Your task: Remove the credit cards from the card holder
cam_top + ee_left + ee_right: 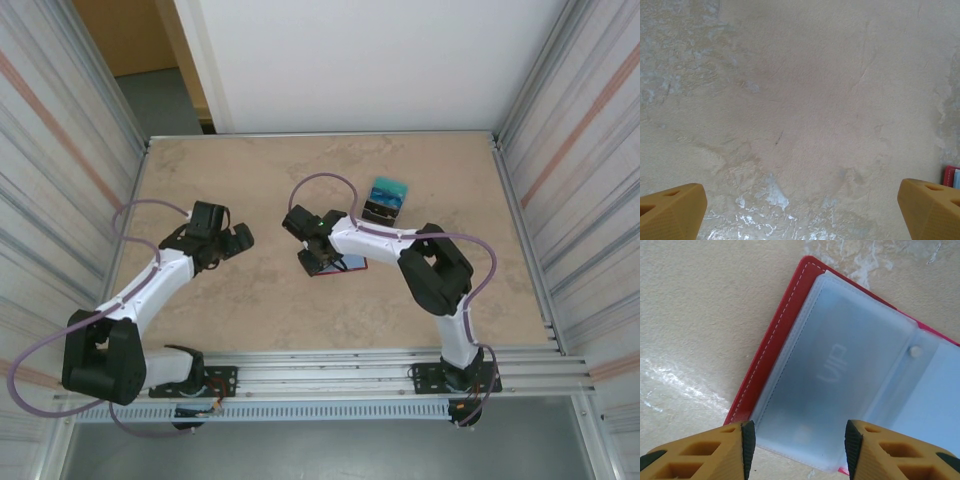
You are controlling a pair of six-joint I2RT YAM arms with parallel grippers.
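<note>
The card holder (771, 340) lies open on the table, red outside with pale blue-grey see-through pockets. Through the left pocket I see a card marked VIP (832, 371). My right gripper (797, 445) hovers open over the pocket's near edge, one finger at each side, nothing pinched. From above, the right gripper (315, 257) sits over the card holder (349, 264). A small pile of teal and dark credit cards (386, 196) lies on the table behind it. My left gripper (238, 238) stands wide open over bare table to the left; its wrist view catches the holder's red edge (951, 176).
The tan tabletop (250, 300) is walled by ribbed metal panels (60, 170) on left and right and a white wall behind. A rail (330, 365) runs along the near edge by the arm bases.
</note>
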